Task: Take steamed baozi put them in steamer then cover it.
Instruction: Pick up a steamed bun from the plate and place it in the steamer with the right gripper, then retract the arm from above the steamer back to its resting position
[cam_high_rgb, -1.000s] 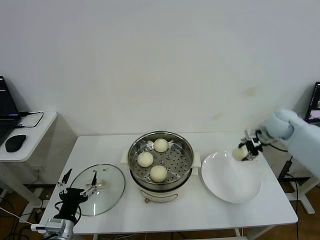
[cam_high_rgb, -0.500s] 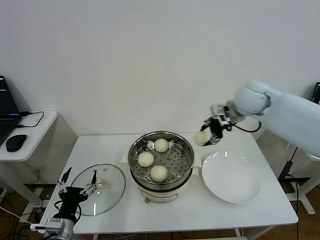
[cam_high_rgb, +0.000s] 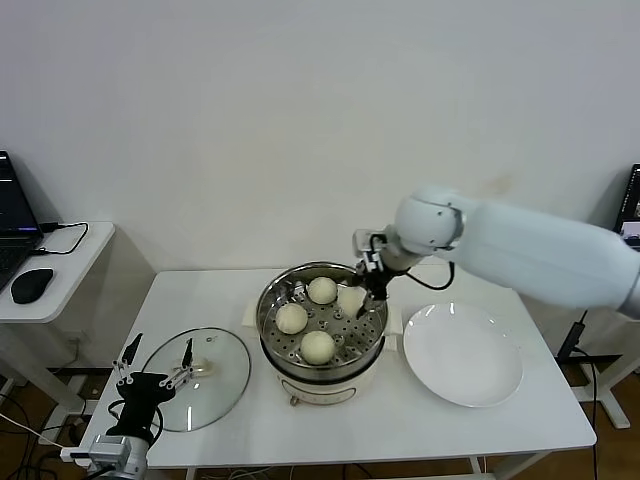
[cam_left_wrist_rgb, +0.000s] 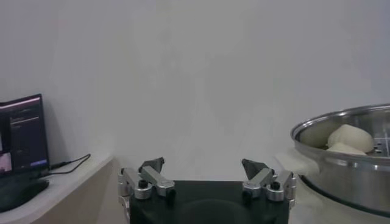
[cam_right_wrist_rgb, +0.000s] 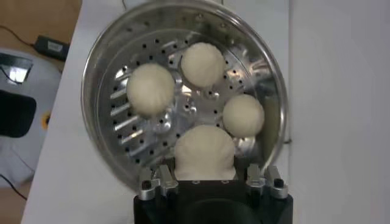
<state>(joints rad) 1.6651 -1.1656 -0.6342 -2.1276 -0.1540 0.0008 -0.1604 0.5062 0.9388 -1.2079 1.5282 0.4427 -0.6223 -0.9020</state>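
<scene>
The right gripper (cam_high_rgb: 362, 292) has swung in from over the white plate (cam_high_rgb: 463, 354) and now hangs above the steamer (cam_high_rgb: 322, 313), carrying the fourth baozi (cam_high_rgb: 350, 298) with it. Its fingers are clamped on that bun, which sits low over the right side of the steel basket; whether it touches the perforated floor cannot be told. The wrist camera looks straight down past the held bun (cam_right_wrist_rgb: 204, 153) into the basket (cam_right_wrist_rgb: 183, 91). Three other buns already lie on the floor there, one (cam_high_rgb: 321, 290) toward the back, one (cam_high_rgb: 291, 318) on the left and one (cam_high_rgb: 317, 346) toward the front, each apart from the others.

The basket stands on its cream-white pot at the middle of the white table (cam_high_rgb: 500, 420). The plate lies just to the steamer's right. The glass lid (cam_high_rgb: 196, 378) lies flat on the table to the steamer's left.

The left gripper (cam_high_rgb: 152, 372) waits well above the table's front left edge, beside the lid, its fingers (cam_left_wrist_rgb: 149, 173) spread and holding nothing. A laptop (cam_high_rgb: 13, 222) and a mouse (cam_high_rgb: 30, 286) sit on a side desk (cam_high_rgb: 70, 270) at far left.
</scene>
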